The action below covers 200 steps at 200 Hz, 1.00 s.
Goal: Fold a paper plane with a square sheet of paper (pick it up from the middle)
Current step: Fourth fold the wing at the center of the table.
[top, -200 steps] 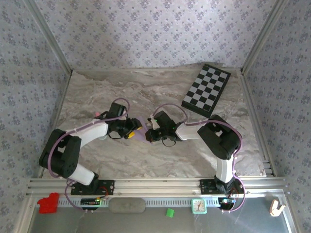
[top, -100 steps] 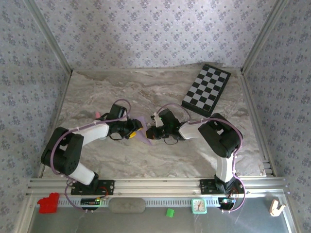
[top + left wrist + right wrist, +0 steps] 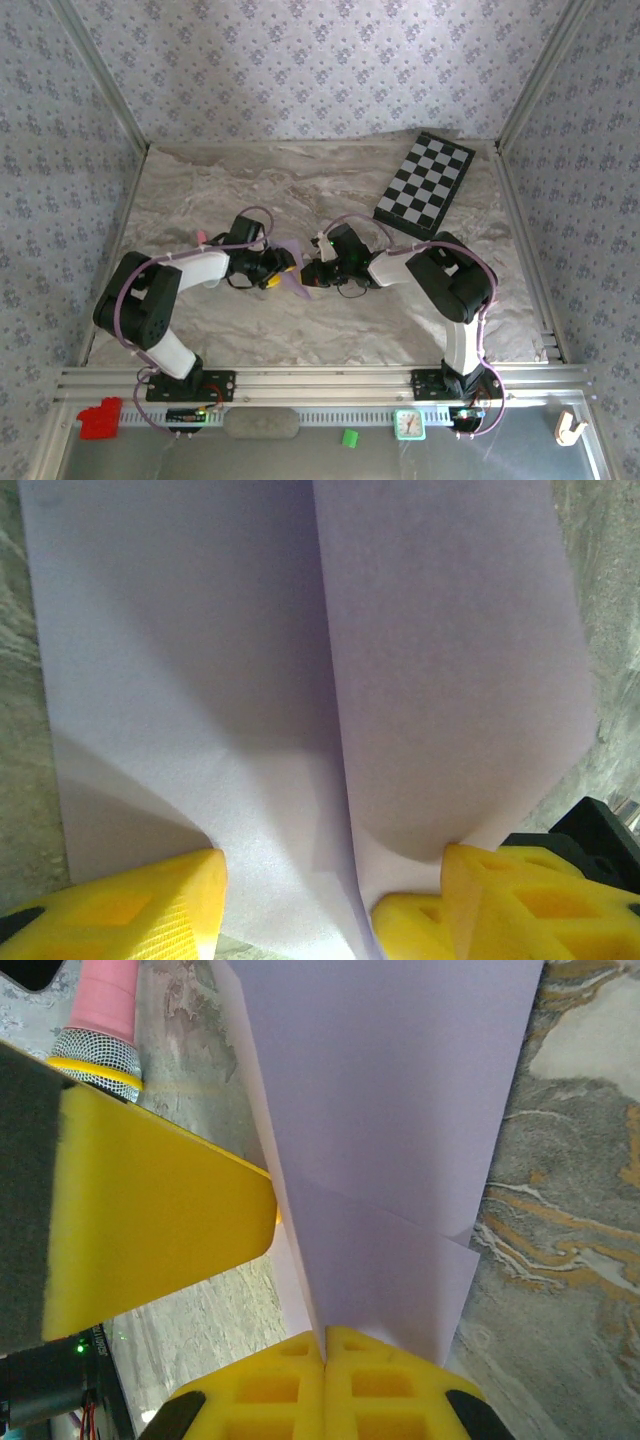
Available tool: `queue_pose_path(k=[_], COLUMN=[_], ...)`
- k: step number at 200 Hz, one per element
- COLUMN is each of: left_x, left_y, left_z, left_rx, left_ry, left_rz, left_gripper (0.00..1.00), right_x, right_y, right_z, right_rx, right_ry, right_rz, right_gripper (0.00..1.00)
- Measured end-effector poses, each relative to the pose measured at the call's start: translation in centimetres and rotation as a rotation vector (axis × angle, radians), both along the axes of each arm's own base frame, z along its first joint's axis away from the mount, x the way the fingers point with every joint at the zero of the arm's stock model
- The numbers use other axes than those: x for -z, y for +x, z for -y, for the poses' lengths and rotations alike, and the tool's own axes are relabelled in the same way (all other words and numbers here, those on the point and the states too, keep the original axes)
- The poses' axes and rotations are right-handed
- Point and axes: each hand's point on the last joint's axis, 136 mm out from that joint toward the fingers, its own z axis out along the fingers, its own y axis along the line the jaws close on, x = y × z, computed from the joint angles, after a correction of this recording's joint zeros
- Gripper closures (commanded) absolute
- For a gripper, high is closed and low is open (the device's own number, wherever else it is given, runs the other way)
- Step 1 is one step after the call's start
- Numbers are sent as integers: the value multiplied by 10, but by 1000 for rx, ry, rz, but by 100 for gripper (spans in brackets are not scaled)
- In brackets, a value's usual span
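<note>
The paper plane [image 3: 291, 248] is pale lilac paper folded along a centre crease, held off the marble table between both grippers near the middle. My right gripper [image 3: 325, 1335] is shut on the crease edge [image 3: 300, 1260], and layered flaps [image 3: 400, 1110] fan away from it. My left gripper [image 3: 330, 865] is open. Its yellow fingers [image 3: 130, 900] straddle the paper [image 3: 250, 680], one on each flap beside the crease. From above, the left gripper [image 3: 273, 268] and right gripper [image 3: 313, 270] face each other. The left gripper's finger [image 3: 150, 1210] stands just left of the paper.
A black-and-white chequered board [image 3: 424, 185] lies at the back right of the table. Patterned walls and metal posts close in the sides. On the front rail sit a red object [image 3: 98, 418], a small green block [image 3: 349, 437] and a small clock [image 3: 409, 424].
The left arm's elbow has swung right and its gripper has sunk a little. The paper looks much the same between them. The right gripper stays shut.
</note>
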Motion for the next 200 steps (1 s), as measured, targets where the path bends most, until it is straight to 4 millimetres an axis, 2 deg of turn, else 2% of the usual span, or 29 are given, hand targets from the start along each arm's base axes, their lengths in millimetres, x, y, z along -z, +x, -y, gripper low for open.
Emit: queue_pose_path(k=[22, 96, 125, 158, 200], left_x=[1, 6, 7, 8, 9], left_y=[1, 2, 2, 2, 2], left_z=[0, 2, 2, 2, 4], left_rx=[0, 0, -6, -5, -2], left_ry=[6, 57, 66, 83, 92], left_rz=[-12, -80, -99, -112, -119], left_gripper=[39, 42, 43, 42, 40], right_x=[1, 2, -9, -25, -14], right_y=[1, 0, -2, 5, -1], right_z=[1, 3, 13, 21, 25], right_rx=[3, 6, 26, 62, 55], right_ry=[-1, -9, -20, -37, -112], right_rz=[-4, -9, 16, 80, 101], right_gripper=[95, 77, 75, 72, 72])
